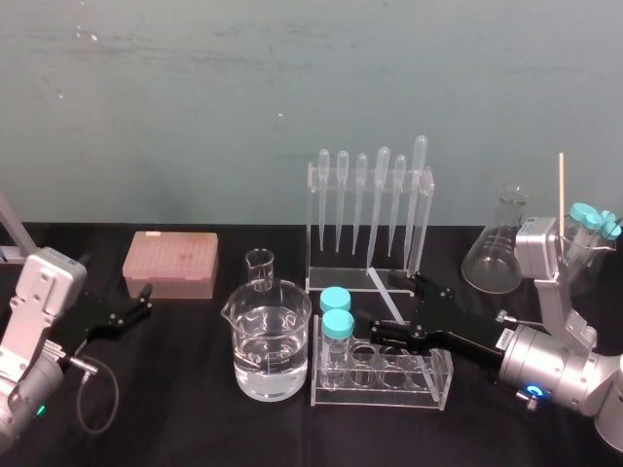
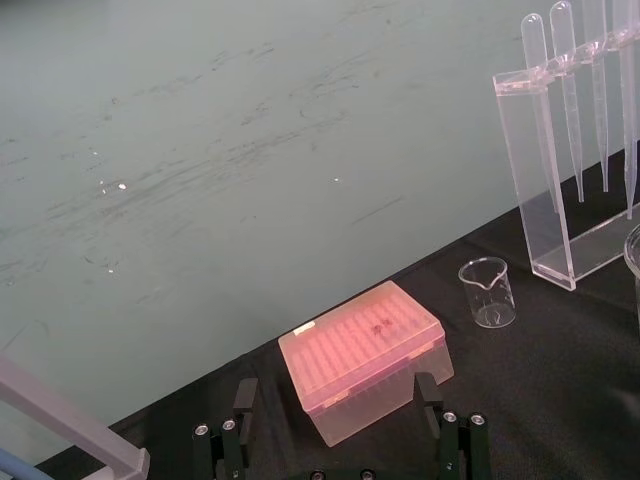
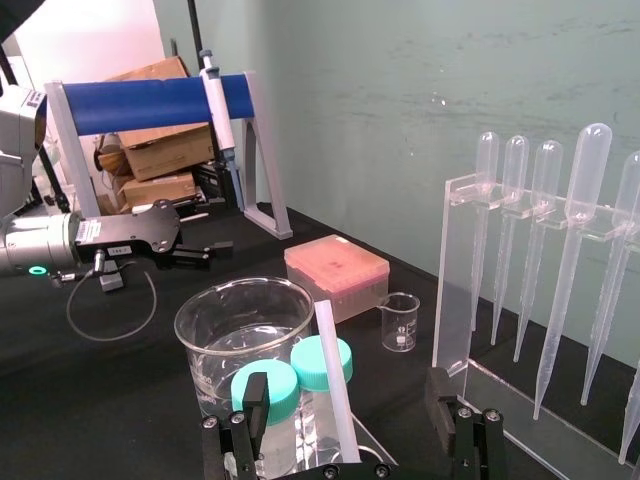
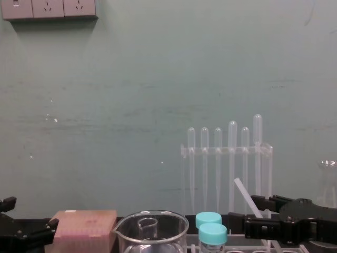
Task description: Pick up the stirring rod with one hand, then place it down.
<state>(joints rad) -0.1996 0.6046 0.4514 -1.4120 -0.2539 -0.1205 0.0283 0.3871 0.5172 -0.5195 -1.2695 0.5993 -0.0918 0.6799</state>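
Right arm extended forward-left, right pincer (image 1: 404, 309) held low, jaws spread wide; left arm parked at left side, left pincer (image 1: 136, 304) pointing forward, jaws likewise apart.

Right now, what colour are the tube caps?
Teal; the tube caps show best in the head view.

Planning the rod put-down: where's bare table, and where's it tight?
Bare black table in front of the pink tip box, between the left gripper and the big beaker. Also the strip in front of the tube rack. Tight: between pipette rack and tube rack, where the right gripper straddles the stirring rod, jaws open.
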